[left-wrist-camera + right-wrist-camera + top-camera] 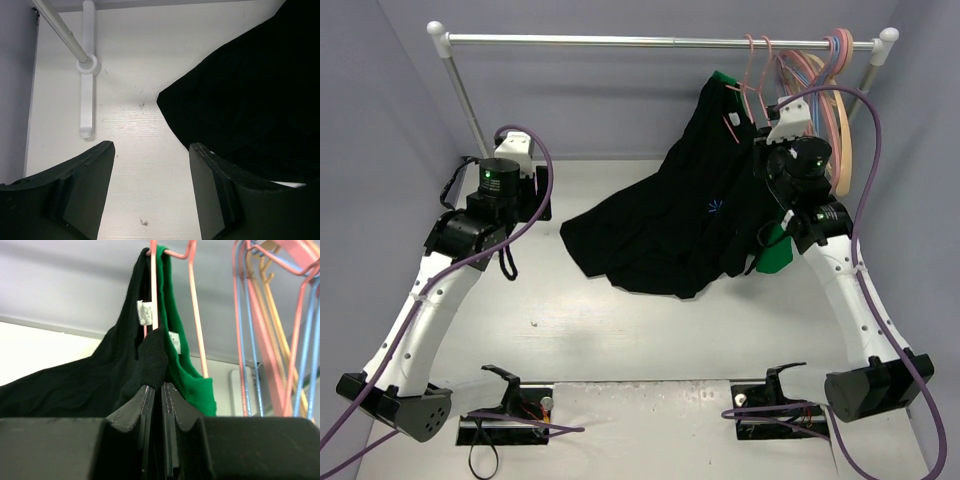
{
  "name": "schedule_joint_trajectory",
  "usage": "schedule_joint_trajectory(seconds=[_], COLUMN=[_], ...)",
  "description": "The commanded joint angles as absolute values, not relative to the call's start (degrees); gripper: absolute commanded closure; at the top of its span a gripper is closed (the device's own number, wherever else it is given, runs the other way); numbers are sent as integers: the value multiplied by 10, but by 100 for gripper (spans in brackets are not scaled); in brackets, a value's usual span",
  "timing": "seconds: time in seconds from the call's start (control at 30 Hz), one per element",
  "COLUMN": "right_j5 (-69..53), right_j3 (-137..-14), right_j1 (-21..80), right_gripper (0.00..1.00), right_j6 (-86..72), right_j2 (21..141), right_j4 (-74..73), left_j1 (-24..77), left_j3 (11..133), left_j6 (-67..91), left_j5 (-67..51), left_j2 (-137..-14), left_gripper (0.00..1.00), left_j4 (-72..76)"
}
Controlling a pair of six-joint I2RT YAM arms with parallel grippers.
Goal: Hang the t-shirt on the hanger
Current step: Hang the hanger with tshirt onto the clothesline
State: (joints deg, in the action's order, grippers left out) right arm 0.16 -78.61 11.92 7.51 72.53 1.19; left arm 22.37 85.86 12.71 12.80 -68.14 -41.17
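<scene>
**Q:** Which way does the shirt lie from you?

**A:** The black short-sleeved cloth t-shirt (680, 220) runs on a slant. Its neck end is up at the far right under the metal rail (620, 41), against the thin pink wire hanger (152, 290). Its body trails down to the near left onto the white worktop (620, 340). My right gripper (161, 388) is pinched tight on a fold of black cloth just below the white neck label (144, 312), so the hanger wire stands straight above it.

**Q:** And your left?

**A:** My left gripper (150, 146) is spread wide and holds nothing. It hangs over bare worktop with the shirt's loose edge just to its right, not touching. I judge it the nearer arm for that trailing end.

**Q:** What does one view show that another doesn't?

**A:** The overhead view gives the whole slant but hides my right fingers behind the wrist. My right wrist view shows the clamp, the label and a green t-shirt (187, 360) directly behind the black one. I cannot tell whether the wire is threaded inside the shoulders.
</scene>
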Motion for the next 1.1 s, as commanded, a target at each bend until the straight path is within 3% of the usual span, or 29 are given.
schedule_joint_trajectory(seconds=[0.0,0.63,0.7,0.73,0.8,0.9,1.07], right_j5=[-39,-162,-165,-165,-161,-148,-107], right_j3=[-778,-780,-782,-783,-789,-802,-809], right_j1=[114,120,123,123,123,123,121], right_gripper=[100,99,89,71,46,28,11], right_j6=[55,1,2,3,11,32,44], right_j2=[685,731,728,722,713,687,636], right_j4=[83,134,132,129,117,88,35], left_j1=[221,221,221,221,221,221,221], left_j3=[875,860,860,860,863,871,884], left_j6=[141,148,148,148,148,150,149], left_j5=[120,109,110,110,111,112,133], left_j2=[-679,-664,-664,-663,-662,-662,-650], left_gripper=[39,39,39,39,39,33,28], left_j4=[-395,-395,-396,-396,-399,-407,-433])
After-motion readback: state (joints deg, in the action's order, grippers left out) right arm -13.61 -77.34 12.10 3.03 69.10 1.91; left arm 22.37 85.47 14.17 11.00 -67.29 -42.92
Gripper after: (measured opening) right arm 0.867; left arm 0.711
